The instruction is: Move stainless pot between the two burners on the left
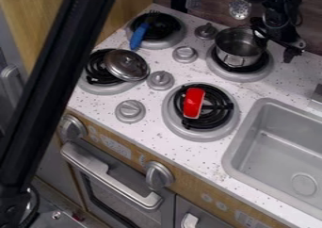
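Note:
The gripper hangs at the upper right, open, beside the right side of the stainless pot. One finger is close to the pot's rim and the other stands out to the right, over the counter. Whether the near finger touches the rim, I cannot tell. Upright and without a lid, the pot rests on the back right burner. Of the two left burners, the back one carries a blue-handled utensil, and the front one has a metal lid on its right part.
A red object lies on the front right burner. Several knobs, one of them a silver knob, stand among the burners. The sink is at the right. Utensils hang at the back wall, and a dark bar crosses the left side.

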You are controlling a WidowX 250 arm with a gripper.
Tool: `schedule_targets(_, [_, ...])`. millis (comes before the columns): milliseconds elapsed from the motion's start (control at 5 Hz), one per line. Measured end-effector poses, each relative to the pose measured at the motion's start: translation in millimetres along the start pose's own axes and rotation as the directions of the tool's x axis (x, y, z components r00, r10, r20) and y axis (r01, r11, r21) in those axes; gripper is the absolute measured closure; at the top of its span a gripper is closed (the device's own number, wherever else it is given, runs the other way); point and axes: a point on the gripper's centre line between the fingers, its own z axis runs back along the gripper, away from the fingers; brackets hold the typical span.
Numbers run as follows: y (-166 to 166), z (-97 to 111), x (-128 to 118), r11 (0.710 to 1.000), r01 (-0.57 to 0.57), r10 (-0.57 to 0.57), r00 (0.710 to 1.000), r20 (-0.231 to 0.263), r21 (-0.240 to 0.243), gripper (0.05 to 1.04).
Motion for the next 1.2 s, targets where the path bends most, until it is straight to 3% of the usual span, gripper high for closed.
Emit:
schedule_targets(400, [9.4, -27.9, -25.9, 0.999, -0.021, 0.024, 0.993, -0.114, 0.03, 0.116])
schedule_targets(800, [15.4, -29.2, -35.1, 0.999, -0.019, 0.023, 0.99, -0.138, 0.033, 0.679])
schedule_targets(1000, [16.6, -22.0, -38.2, 1.0, -0.003, 0.006, 0.989, -0.148, 0.026, 0.903])
schedule_targets(1200, [15.1, -11.3, -39.9, 1.0, 0.026, -0.024, 0.988, -0.153, 0.007, 0.999])
